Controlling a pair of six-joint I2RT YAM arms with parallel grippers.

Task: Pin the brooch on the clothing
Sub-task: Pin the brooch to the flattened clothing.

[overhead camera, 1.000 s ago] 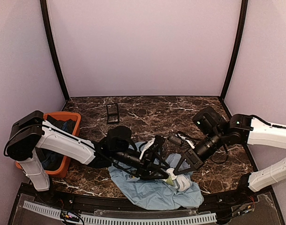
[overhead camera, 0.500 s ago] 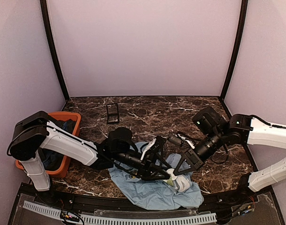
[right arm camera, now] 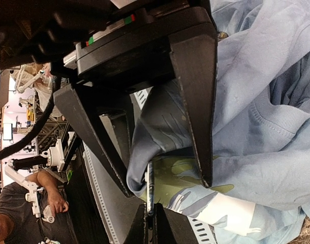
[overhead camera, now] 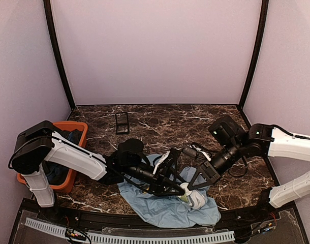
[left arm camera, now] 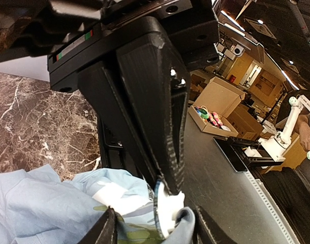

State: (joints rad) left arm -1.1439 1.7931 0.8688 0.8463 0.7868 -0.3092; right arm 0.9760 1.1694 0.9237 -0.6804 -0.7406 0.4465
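The clothing (overhead camera: 165, 206), a light blue T-shirt, lies crumpled at the near edge of the table. My left gripper (overhead camera: 179, 189) is closing on a raised fold of the clothing (left arm camera: 140, 203), which fills the gap between its fingers (right arm camera: 195, 101). My right gripper (right arm camera: 150, 222) is shut on the brooch (right arm camera: 150, 185), a thin dark disc seen edge-on. The disc is pressed flat against that fold, on its green and white print. In the left wrist view the brooch (left arm camera: 157, 206) shows beside a white patch, under the right gripper's black fingers (left arm camera: 160, 127). Both grippers meet tip to tip over the shirt's right part.
An orange bin (overhead camera: 79, 126) with darker blue garments (overhead camera: 67, 137) stands at the left, beside the left arm. A small black-framed case (overhead camera: 122, 122) lies on the marble table (overhead camera: 195, 117) towards the back.
The left jaws have narrowed a little on the fold, and that gripper has edged right. The right arm and the brooch have hardly moved.
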